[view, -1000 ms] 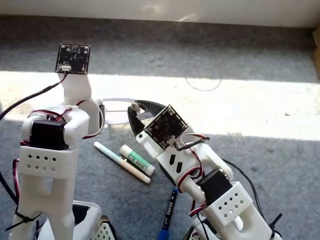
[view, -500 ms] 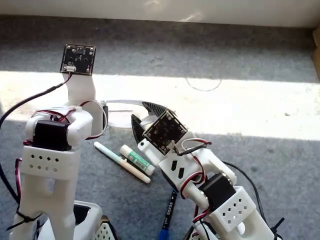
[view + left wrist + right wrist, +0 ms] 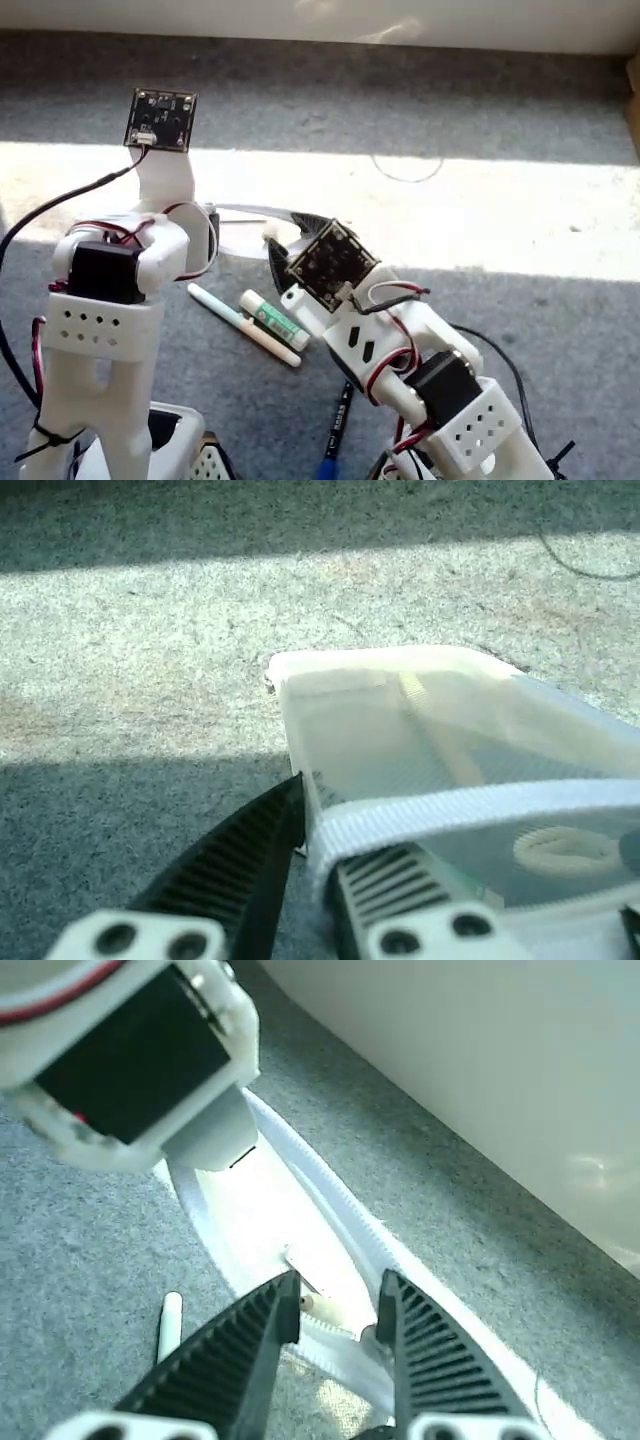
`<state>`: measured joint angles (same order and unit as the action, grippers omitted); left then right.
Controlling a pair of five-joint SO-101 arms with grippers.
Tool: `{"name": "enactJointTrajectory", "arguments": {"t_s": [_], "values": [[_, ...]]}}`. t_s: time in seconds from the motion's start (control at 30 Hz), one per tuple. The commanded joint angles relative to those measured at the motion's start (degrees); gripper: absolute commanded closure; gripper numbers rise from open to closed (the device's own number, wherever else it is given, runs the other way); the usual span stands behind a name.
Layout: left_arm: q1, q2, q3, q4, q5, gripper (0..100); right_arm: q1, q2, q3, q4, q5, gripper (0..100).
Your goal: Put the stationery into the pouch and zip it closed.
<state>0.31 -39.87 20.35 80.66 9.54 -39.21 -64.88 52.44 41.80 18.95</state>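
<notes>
The clear pouch (image 3: 240,232) lies on the carpet between the two arms. In the left wrist view my left gripper (image 3: 318,830) is shut on the near edge of the pouch (image 3: 400,740), by its white zip tape (image 3: 470,810). My right gripper (image 3: 338,1285) stands open at the pouch mouth (image 3: 250,1200), one black finger on each side of the zip edge, and appears in the high view as the right gripper (image 3: 287,236). A white pen (image 3: 243,325), a glue stick (image 3: 273,319) and a blue pen (image 3: 337,425) lie on the carpet near the arm bases.
The floor is grey carpet crossed by a bright sunlit band (image 3: 480,215). A thin wire loop (image 3: 405,170) lies farther out. A pale wall (image 3: 480,1080) rises beyond the pouch. The left arm's motor housing (image 3: 130,1050) hangs close above the pouch mouth.
The right arm has drawn back a little toward its base and its gripper has come lower at the pouch edge. The left arm has shifted slightly right, still holding the pouch.
</notes>
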Motion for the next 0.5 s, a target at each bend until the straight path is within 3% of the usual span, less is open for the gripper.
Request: {"name": "enactJointTrajectory", "arguments": {"t_s": [0.0, 0.2, 0.47], "values": [[-1.27, -1.36, -0.48, -0.97, -0.44, 100, 0.92, -4.26, -5.05, 6.99, 0.35, 85.3], [-1.80, -1.36, -0.48, -0.97, -0.26, 100, 0.92, -10.24, -6.81, 11.56, -5.89, 85.3], [-7.52, -1.63, -0.57, -1.85, 2.73, 100, 0.92, -11.56, -6.81, 14.02, -5.98, 85.3]]}}
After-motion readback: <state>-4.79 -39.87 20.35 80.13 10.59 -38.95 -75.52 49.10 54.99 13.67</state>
